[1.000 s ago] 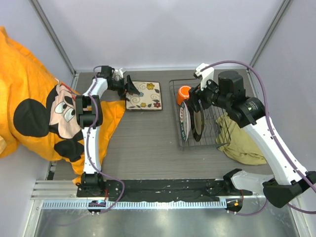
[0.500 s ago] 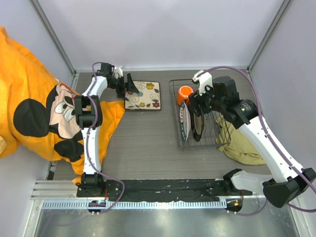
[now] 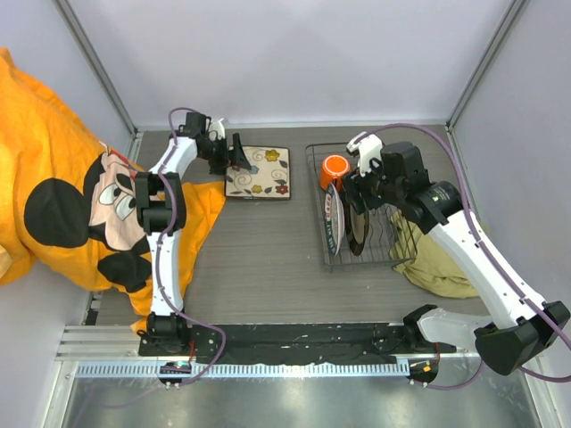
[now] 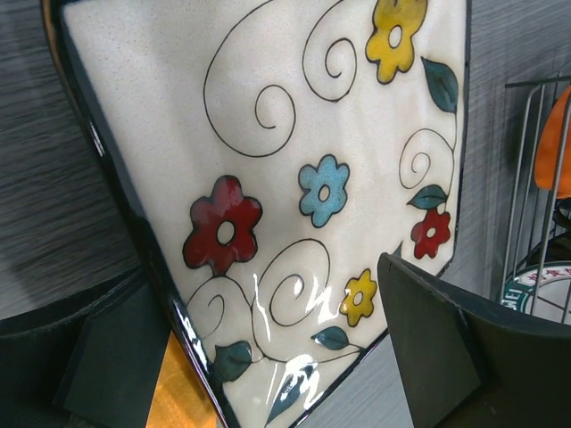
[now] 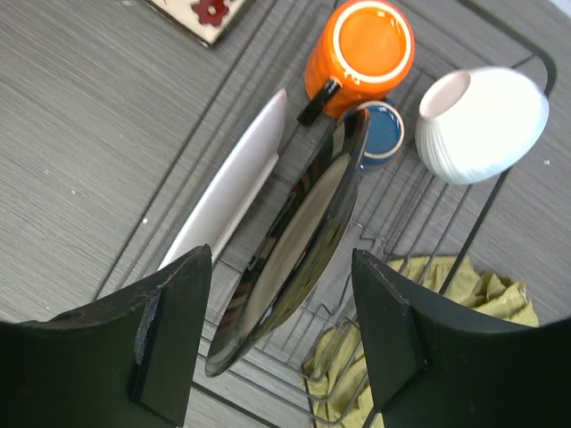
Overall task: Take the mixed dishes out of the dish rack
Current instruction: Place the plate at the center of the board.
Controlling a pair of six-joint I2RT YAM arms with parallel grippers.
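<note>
Right claw [image 5: 278, 267] has slid in over the near half of the dish rack [image 3: 384, 250] and now hangs above the round dark-rimmed plate [image 5: 294, 223]. Its fingers are set fairly wide, one to each side of the rim, touching nothing. That plate stands on edge between the prongs, and a pale round plate [image 5: 236, 183] stands just beside it on the side toward the table's [image 3: 268, 259] middle. An olive cloth [image 3: 442, 263] lies bunched against the rack's right side, near the right edge of the table. Farther back in the rack sit the small dark-blue cup [image 5: 385, 134] and, at the far-left corner, the orange mug [image 5: 357, 45]. The plain white bowl [image 5: 482, 111] is toward the far right and looks tipped on its side.

Near the table's far edge, left of centre, the left claw [image 3: 237, 153] has spread its fingers wide and released the square cream plate [image 4: 294, 134]. The plate lies flat on the table, well apart from the rack. Its near-left corner seems to rest on the hem of an orange printed cloth [image 3: 62, 178] that drapes over the left edge.

I judge one dish to be unloaded, with five still in the rack. The right claw looks lined up for the dark-rimmed plate next, while the left claw is free to draw back from its delivery
</note>
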